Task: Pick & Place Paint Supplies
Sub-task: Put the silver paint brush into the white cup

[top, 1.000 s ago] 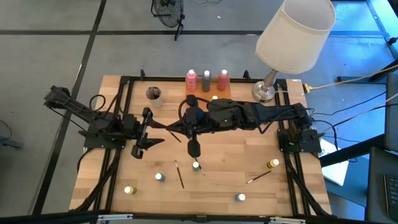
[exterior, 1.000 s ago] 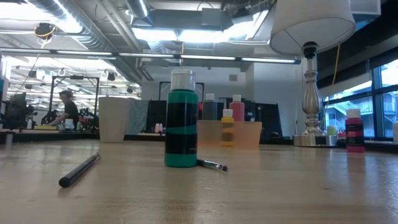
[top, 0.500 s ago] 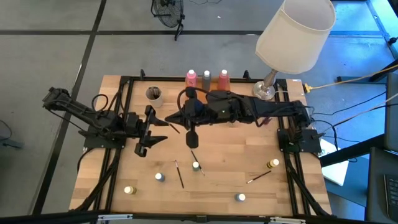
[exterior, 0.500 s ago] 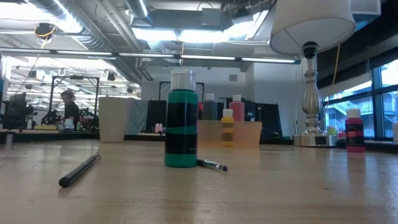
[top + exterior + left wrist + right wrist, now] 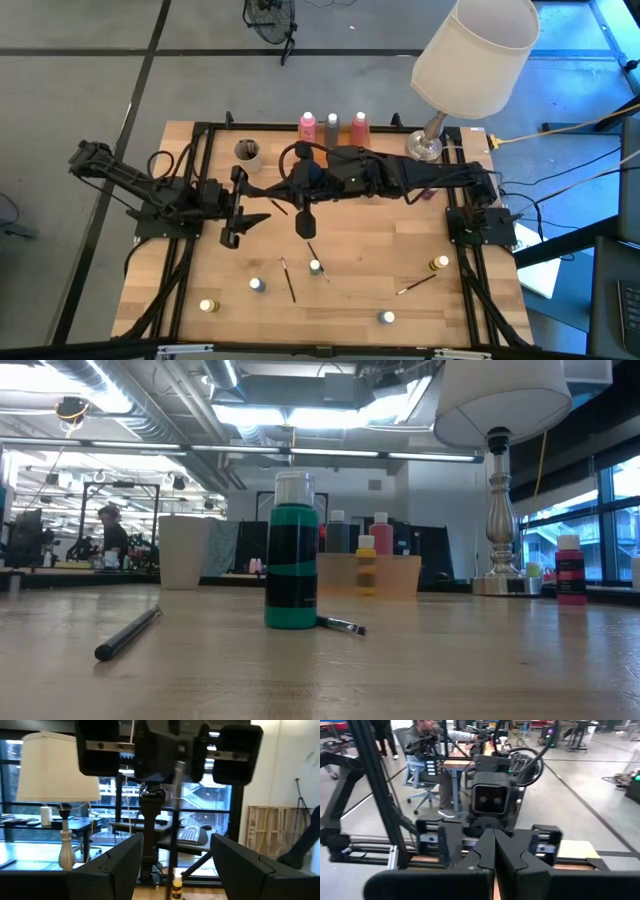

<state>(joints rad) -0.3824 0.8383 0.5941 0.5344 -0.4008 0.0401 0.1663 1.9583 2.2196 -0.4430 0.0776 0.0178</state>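
right gripper [image 5: 278, 205] shut on a thin dark brush [image 5: 281, 209], seemingly | left gripper [image 5: 252, 205] open, empty, facing it, brush tip between its fingers | both mid-table, below beige cup [image 5: 248, 153]

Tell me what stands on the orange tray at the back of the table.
On the orange tray stand white-capped bottles: a pink bottle, a grey bottle and another pink one. The right arm covers the tray's front part, but a yellow bottle with a white cap shows there too.
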